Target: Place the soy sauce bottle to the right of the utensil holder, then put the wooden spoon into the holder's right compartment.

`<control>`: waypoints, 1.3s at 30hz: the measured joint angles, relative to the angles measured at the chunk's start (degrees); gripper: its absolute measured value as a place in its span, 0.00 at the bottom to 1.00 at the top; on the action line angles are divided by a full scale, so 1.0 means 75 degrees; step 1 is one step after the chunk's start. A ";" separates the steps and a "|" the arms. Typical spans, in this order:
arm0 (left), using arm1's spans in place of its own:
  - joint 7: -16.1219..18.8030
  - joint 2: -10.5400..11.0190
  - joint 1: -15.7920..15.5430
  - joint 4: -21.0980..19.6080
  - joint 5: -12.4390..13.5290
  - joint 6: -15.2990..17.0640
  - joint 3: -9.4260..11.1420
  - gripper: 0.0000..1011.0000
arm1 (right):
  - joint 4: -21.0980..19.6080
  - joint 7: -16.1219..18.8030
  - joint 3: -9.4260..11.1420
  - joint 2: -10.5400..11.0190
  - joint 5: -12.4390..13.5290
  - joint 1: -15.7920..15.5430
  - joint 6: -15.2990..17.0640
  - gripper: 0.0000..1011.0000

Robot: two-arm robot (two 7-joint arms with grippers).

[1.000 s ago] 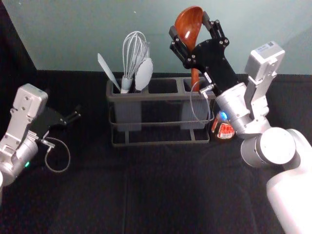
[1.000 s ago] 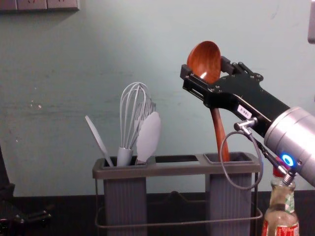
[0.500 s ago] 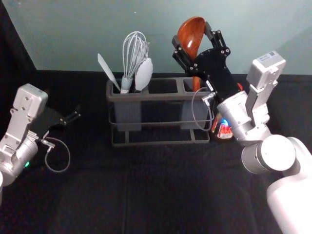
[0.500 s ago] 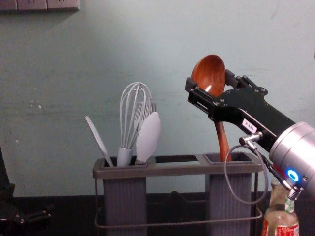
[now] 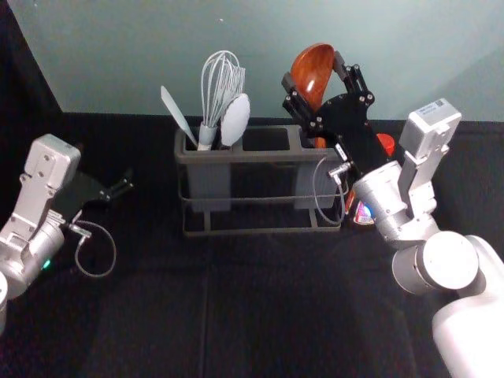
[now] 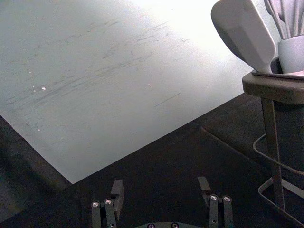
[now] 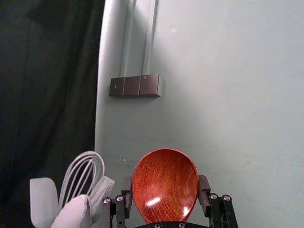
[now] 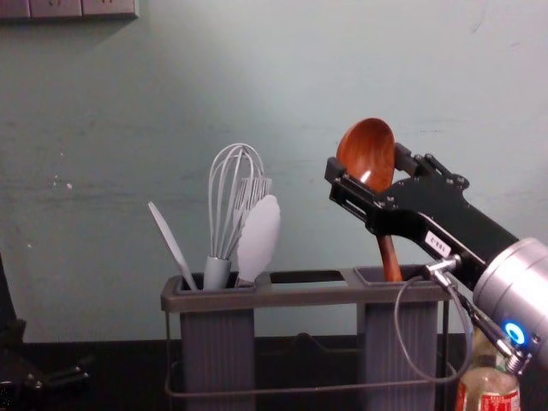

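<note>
One parked arm (image 5: 49, 167), on the robot's left in the head view: left gripper (image 6: 160, 184) with fingers spread, nothing between the tips. On the robot's right: soy sauce bottle (image 8: 488, 400), upright just beside the utensil holder (image 8: 308, 295), partly hidden behind the right arm (image 8: 522, 274); first part of the task apparently complete.

Within the holder's frame: a ribbed left compartment (image 8: 218, 347), bearing a wire whisk (image 8: 233, 201) and a pale flat-headed spatula (image 8: 174, 244) tilted outward; a ribbed right compartment (image 8: 398, 330), with the lower handle of the wooden spoon (image 8: 366, 145) reaching down into its mouth.

Above this mouth, reaching in from the robot's right: right gripper (image 8: 367, 163), pinching the spoon by the sides of its bowl, bowl uppermost, handle slightly tilted. Lower end of the handle hidden by the rim; contact with the compartment floor impossible to tell.

Step in hand, as judged: insertion of the spoon, well advanced but not complete. For the next move: lower along the line of the handle until supported, then spread the fingers evenly and withdraw clear of the bowl. Possible faults: handle catching on the rim, bowl swinging sideways on release, or forearm brushing the bottle.

Farthest: plain pale wall (image 8: 86, 214).
</note>
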 joint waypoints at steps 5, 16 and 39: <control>0.0000 0.0000 0.0000 0.0000 0.0000 0.0000 0.0000 1.00 | 0.0045 0.0000 0.0013 -0.0021 0.0000 -0.0052 -0.0037 0.83; 0.0000 0.0000 0.0000 0.0000 0.0000 0.0000 0.0000 1.00 | 0.0143 0.0013 0.0068 -0.0056 0.0022 -0.0149 -0.0116 0.83; 0.0000 0.0000 0.0000 0.0000 0.0000 0.0000 0.0000 1.00 | 0.0138 0.0043 0.0140 -0.0076 0.0046 -0.0197 -0.0139 0.99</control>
